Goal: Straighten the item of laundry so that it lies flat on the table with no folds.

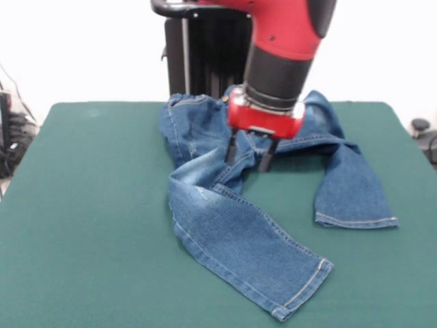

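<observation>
i see the denim jeans (232,225) bunched and twisted at the far middle of the felt-like green tabletop (82,225), both hemmed legs splaying toward the camera. my gripper (249,156) presses into the crumpled crotch, fingers apart around a fold.

We have one front view, looking across the green table (82,205) toward the robot's pedestal (205,51) at the far side, angled slightly downward, near enough that the table fills most of the frame.
</observation>
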Robot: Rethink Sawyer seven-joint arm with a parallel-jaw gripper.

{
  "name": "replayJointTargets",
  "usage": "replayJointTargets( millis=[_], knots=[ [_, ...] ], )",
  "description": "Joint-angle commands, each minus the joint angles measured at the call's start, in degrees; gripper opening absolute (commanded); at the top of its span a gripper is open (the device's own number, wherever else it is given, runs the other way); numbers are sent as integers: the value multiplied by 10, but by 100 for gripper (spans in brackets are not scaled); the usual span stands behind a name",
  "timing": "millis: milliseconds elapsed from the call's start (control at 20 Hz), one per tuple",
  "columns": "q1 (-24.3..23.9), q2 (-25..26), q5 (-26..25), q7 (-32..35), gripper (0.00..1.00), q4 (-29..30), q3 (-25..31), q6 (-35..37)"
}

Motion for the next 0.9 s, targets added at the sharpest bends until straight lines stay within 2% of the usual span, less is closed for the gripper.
replayJointTargets(
  millis=[50,450,650,900],
  knots=[
    [27,22,43,125,100,-2,11,40],
    [65,70,64,164,100,-44,-21,2],
    [77,98,79,172,100,-85,-35,13],
    [70,141,98,145,100,-155,-38,56]
  ],
)
